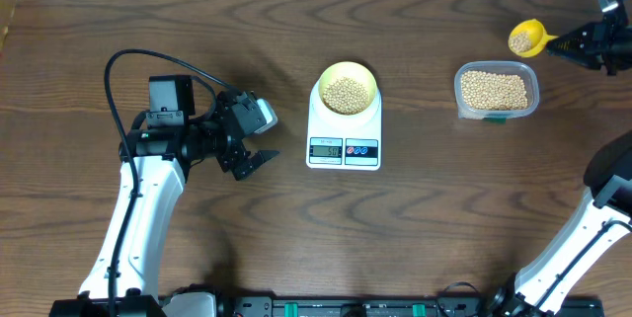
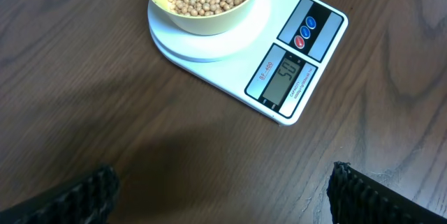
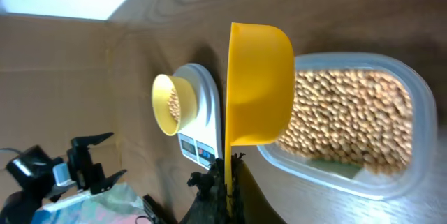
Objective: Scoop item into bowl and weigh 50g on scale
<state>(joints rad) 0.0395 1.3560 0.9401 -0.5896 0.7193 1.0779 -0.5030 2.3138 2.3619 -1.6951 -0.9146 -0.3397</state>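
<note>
I am holding my left gripper (image 2: 223,206) open, its black ribbed fingers (image 2: 84,196) sitting wide apart in the bottom corners of the left wrist view, over the wood-grain table (image 1: 197,21). My right gripper (image 1: 578,45), at the upper right overhead, is clamping the thin handle of the glossy yellow scoop (image 1: 526,37). Round tan beans (image 1: 345,95) are lying heaped in the pale yellow bowl (image 1: 346,66), which is resting on the smooth white scale (image 1: 343,151) at centre. More beans are filling the clear rounded tub (image 1: 461,100) to its right.
</note>
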